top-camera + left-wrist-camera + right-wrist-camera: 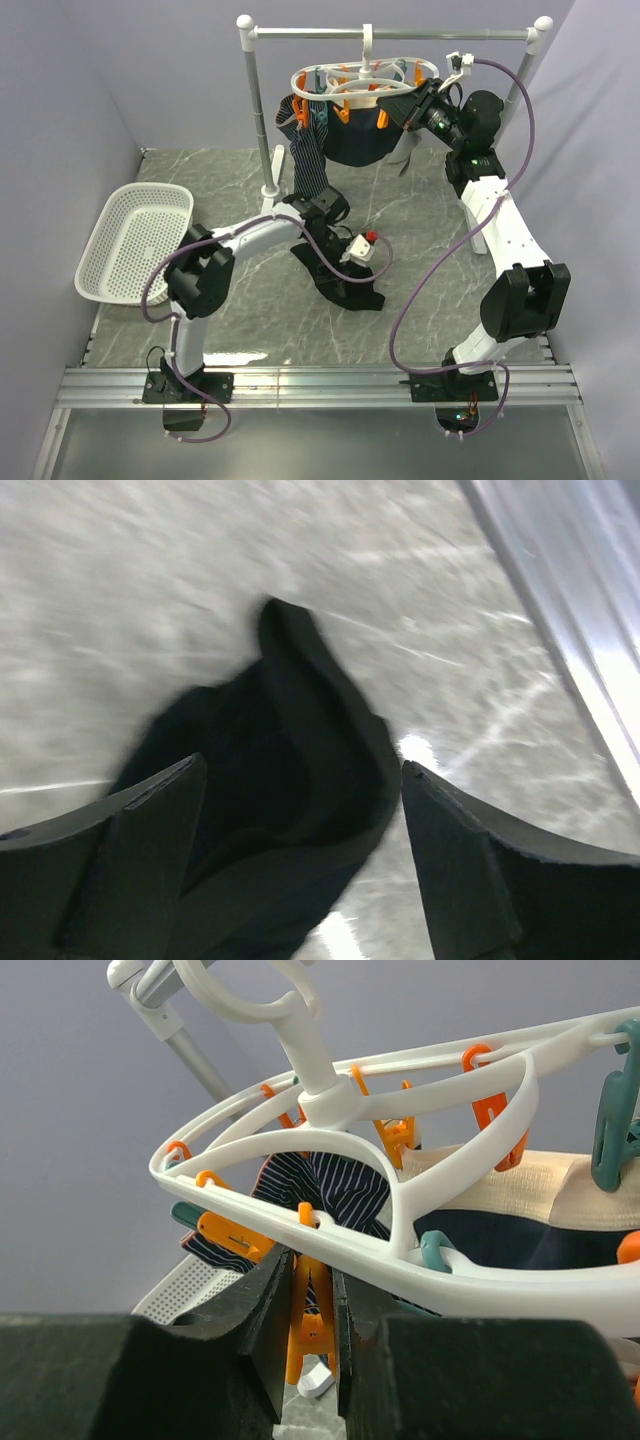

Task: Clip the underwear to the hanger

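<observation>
left wrist view is motion blur, underwear (290, 810) runs off the bottom edge. right wrist: hanger (400, 1220) cut off at right, orange peg (312, 1338) half hidden inside the right gripper (312, 1285).

One hanger (425, 68), one underwear (360, 298), one basket (130, 245).

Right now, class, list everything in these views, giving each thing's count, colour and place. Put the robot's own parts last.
underwear: one, black, crumpled on the table
hanger: one, white, hooked on the rail stand
pegs: many, orange and teal, around the hanger
striped garment: one, dark, pegged at the hanger's left
navy garment: one, pegged mid-hanger
rail stand: one, silver, table's back
basket: one, white, table's left
table: one, grey marble
left gripper: open over the underwear
right gripper: shut on an orange peg
</observation>
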`<action>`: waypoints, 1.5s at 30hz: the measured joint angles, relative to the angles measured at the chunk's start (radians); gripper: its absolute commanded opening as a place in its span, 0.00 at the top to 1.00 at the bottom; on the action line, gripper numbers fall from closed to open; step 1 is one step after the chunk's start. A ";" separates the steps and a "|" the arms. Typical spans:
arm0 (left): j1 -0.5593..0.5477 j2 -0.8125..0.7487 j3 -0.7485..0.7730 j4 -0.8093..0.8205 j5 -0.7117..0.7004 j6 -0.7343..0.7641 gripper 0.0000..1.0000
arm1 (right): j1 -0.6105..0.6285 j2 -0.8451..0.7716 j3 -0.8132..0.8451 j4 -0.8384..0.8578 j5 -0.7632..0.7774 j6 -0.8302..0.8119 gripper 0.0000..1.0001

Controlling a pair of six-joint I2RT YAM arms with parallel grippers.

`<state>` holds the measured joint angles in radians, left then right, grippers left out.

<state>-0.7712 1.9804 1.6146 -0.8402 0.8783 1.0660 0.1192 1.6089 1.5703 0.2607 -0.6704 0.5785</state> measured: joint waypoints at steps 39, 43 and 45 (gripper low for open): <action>-0.089 -0.108 -0.250 0.087 -0.199 -0.063 0.30 | -0.013 0.000 0.000 0.000 -0.016 0.000 1.00; -0.095 -0.095 -0.241 0.051 -0.212 -0.037 0.44 | -0.013 0.000 0.000 0.000 -0.016 0.000 1.00; -0.099 -0.095 -0.241 0.042 -0.215 -0.029 0.49 | -0.013 0.000 0.000 0.000 -0.016 0.000 1.00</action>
<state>-0.8703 1.8858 1.3739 -0.7986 0.6632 1.0367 0.1066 1.6089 1.5707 0.2607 -0.6861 0.5781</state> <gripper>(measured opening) 0.559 0.244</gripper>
